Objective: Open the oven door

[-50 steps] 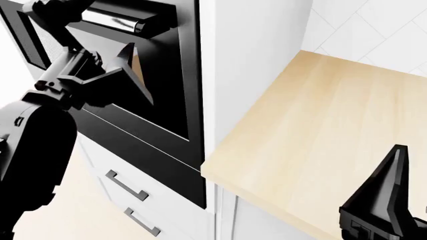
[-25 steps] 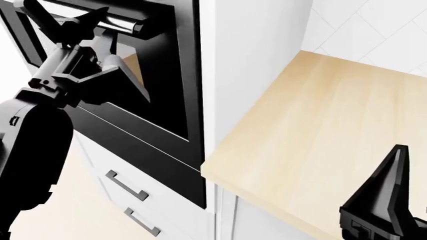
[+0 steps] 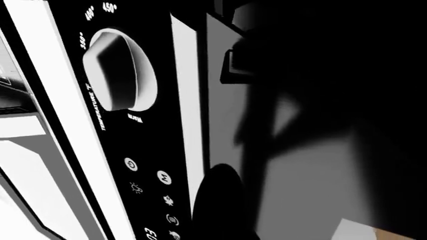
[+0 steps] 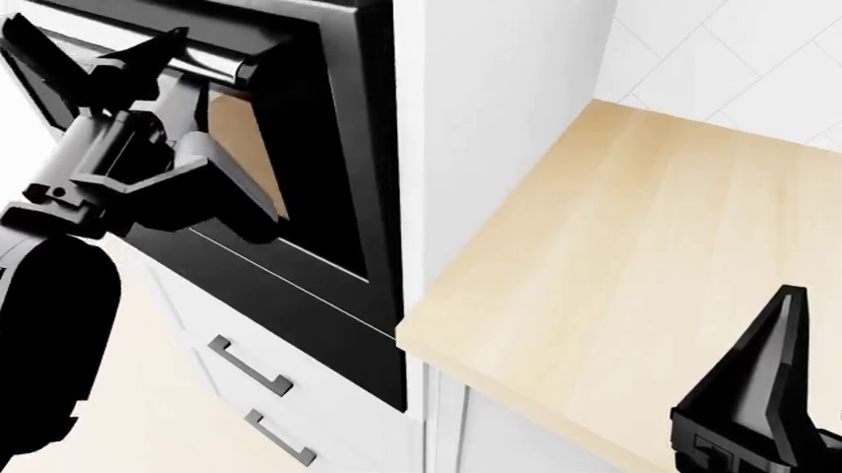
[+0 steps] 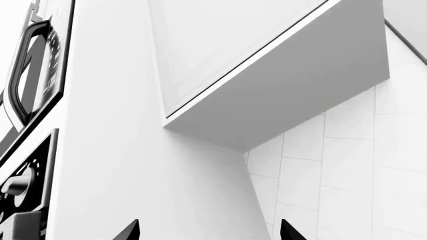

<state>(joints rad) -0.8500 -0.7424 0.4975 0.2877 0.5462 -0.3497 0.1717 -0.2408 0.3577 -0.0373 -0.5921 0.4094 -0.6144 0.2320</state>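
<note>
- Jaws of the left gripper straddle the handle, one finger above the silver bar and one below; whether they are pressed tight onto it cannot be told from either view.
- Jaws of the right gripper stand apart, as the two spread tips in the right wrist view show; it hangs idle over the near corner of the wooden counter, holding nothing.
- Nearest the robot: two drawer pulls, upper and lower, on the white cabinet front below the oven.
- Beyond them: the oven door, one glossy black panel with a glass window, set in the tall white cabinet at the robot's left. It appears partly open.
- Farthest: one control panel above the door, with one large temperature knob and a row of small symbols, seen close in the left wrist view; tiled wall behind the counter.
- Count: one door, one handle, one knob, two drawer pulls, two grippers.
- Risk, as a judgement: if the fingers are not closed firmly, the round bar could slip out as the arm pulls. A straight pull that ignores the door's hinge arc could also wrench the grip loose.
</note>
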